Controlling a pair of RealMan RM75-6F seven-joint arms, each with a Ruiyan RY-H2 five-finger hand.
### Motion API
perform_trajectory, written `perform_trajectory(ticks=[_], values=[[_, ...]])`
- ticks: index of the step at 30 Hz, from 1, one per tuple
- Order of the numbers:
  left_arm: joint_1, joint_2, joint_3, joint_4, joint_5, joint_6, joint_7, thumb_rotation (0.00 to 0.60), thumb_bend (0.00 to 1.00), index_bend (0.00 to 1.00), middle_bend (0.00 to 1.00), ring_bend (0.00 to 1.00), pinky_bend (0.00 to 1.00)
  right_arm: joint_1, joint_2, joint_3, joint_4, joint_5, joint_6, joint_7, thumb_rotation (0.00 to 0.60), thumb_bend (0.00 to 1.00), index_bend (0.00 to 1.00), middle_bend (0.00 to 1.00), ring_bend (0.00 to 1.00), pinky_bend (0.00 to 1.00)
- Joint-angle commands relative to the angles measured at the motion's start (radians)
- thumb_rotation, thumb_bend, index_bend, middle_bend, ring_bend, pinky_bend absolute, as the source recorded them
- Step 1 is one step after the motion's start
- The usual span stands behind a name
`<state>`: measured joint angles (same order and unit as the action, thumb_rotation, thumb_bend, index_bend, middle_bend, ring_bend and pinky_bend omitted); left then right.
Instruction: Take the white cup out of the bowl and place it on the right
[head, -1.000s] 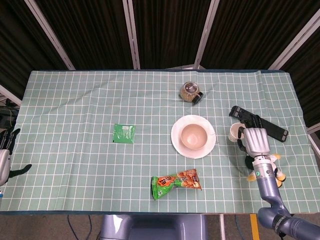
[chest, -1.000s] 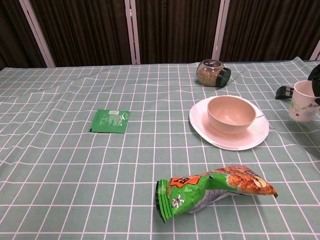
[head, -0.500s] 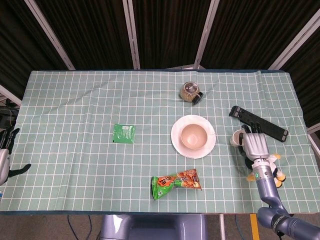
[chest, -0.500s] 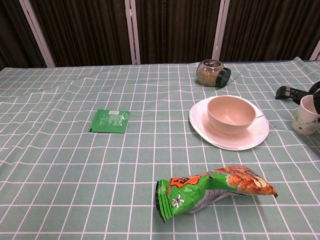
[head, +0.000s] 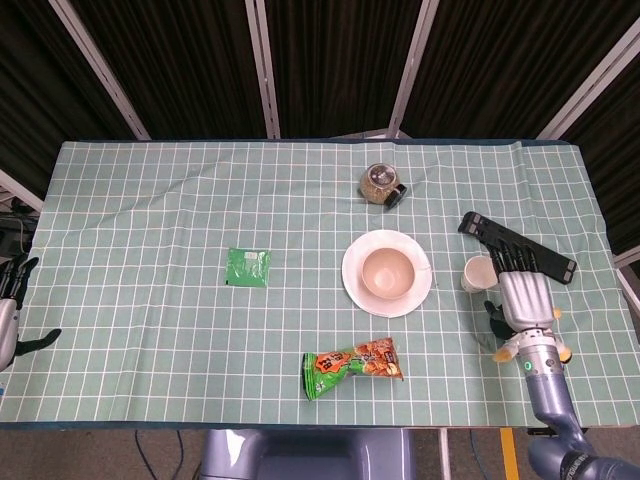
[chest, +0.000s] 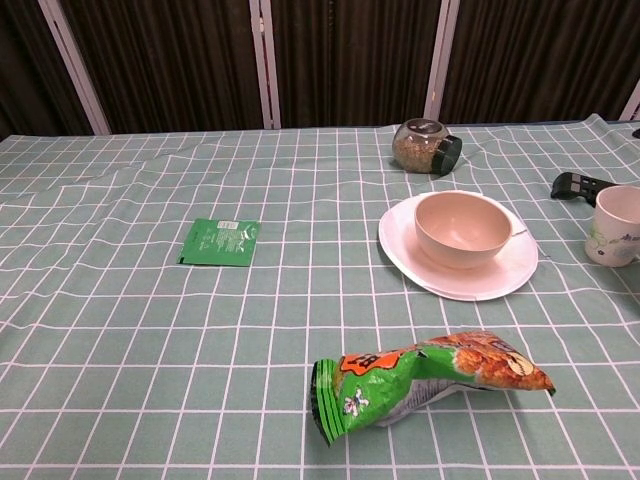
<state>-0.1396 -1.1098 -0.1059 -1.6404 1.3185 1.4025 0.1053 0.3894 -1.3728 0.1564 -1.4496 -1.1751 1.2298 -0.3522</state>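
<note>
**Right robot hand letting go of the white cup**

Pulling back toward the near edge, the right robot hand (head: 524, 298) is now sitting clear of the white cup (head: 477, 272), which it was wrapping a moment ago. Its fingers are lying stretched out and apart, holding nothing, just at the cup's 2 o'clock in the head view. The cup is standing upright on the green checked surface (head: 150, 250), out of the pink bowl (head: 387, 271) and at the bowl's 3 o'clock, near the rim of the white plate (head: 356, 285) without touching it. In the chest view the cup (chest: 618, 225) is showing alone at the right edge, with no hand on it.

A black flat object (head: 520, 246) is lying slanted at the cup's 1 o'clock. A glass jar (head: 381, 184) is resting on its side at the bowl's 12 o'clock. A green and orange snack bag (head: 352, 363) is lying at the bowl's 7 o'clock, and a small green packet (head: 247, 267) is lying well off at its 9 o'clock.

The left robot hand (head: 10, 300) is hanging at the far left edge, off the surface; its fingers are spread open.
</note>
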Motion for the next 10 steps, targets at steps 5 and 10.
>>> perform_trajectory(ticks=[5,10], values=[[-0.016,-0.017,0.009,0.035,-0.002,-0.035,0.012,0.6,0.04,0.0,0.0,0.0,0.0,-0.121,0.052,-0.11,0.007,-0.185,0.148,0.157,0.6,0.1,0.0,0.0,0.0,0.0],[-0.024,-0.029,0.012,0.055,-0.001,-0.052,0.008,0.6,0.02,0.0,0.0,0.0,0.0,-0.156,0.07,-0.13,0.025,-0.233,0.191,0.2,0.6,0.06,0.0,0.0,0.0,0.0]])
